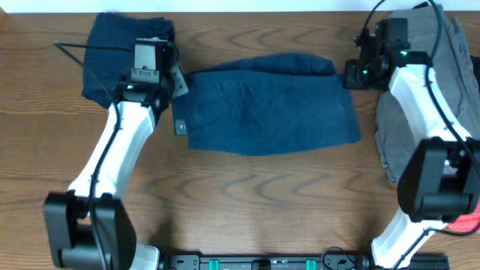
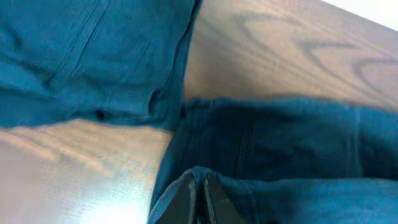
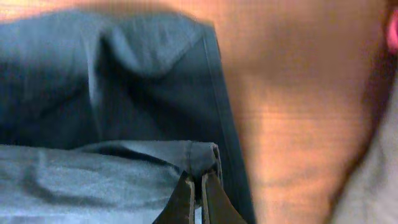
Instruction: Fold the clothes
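Between the right jaws, navy shorts [image 3: 155, 163]

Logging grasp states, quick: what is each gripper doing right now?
Left gripper: closed, pinching the navy shorts.
Right gripper: closed, pinching the same shorts' folded edge.

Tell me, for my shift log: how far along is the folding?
Done: one navy bundle at far left looks folded. In hand: the left gripper and right gripper pinch opposite ends of the navy shorts in the middle. Left: the grey trousers lie rumpled on the right, and a pink piece is barely visible beside them.
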Controlling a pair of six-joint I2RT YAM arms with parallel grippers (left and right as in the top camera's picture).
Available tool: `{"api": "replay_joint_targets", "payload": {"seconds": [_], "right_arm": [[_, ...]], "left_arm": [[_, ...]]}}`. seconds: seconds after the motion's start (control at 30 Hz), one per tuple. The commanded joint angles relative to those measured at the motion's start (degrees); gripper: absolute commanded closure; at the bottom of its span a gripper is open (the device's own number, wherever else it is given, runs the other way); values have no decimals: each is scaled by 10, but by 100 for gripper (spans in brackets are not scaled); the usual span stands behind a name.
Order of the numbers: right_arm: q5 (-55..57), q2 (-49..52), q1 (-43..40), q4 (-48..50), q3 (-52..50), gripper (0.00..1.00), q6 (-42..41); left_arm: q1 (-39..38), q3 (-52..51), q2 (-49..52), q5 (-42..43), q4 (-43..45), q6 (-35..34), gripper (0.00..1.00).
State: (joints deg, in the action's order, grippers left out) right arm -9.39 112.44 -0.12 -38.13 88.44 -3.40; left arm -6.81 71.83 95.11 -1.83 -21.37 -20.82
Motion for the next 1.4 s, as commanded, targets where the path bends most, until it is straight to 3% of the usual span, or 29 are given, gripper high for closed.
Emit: {"api": "replay_joint_targets", "payload": {"seconds": [0.0, 0.4, 0.97, 1.13, 1.37], "right_arm": [[1, 32, 22, 34, 9, 99, 5], [12, 124, 53, 124, 9, 99, -18], [-7, 68, 19, 174, 38, 99, -21], [-5, 68, 19, 215, 38, 99, -21], [17, 86, 21, 301, 38, 99, -21]], "left_arm": [[2, 10, 27, -19, 41, -1, 94], [2, 10, 93, -19, 160, 0, 94], [2, 10, 68, -34, 157, 4, 94], [2, 10, 54, -35, 164, 18, 94], [2, 10, 61, -97, 186, 19, 94]]}}
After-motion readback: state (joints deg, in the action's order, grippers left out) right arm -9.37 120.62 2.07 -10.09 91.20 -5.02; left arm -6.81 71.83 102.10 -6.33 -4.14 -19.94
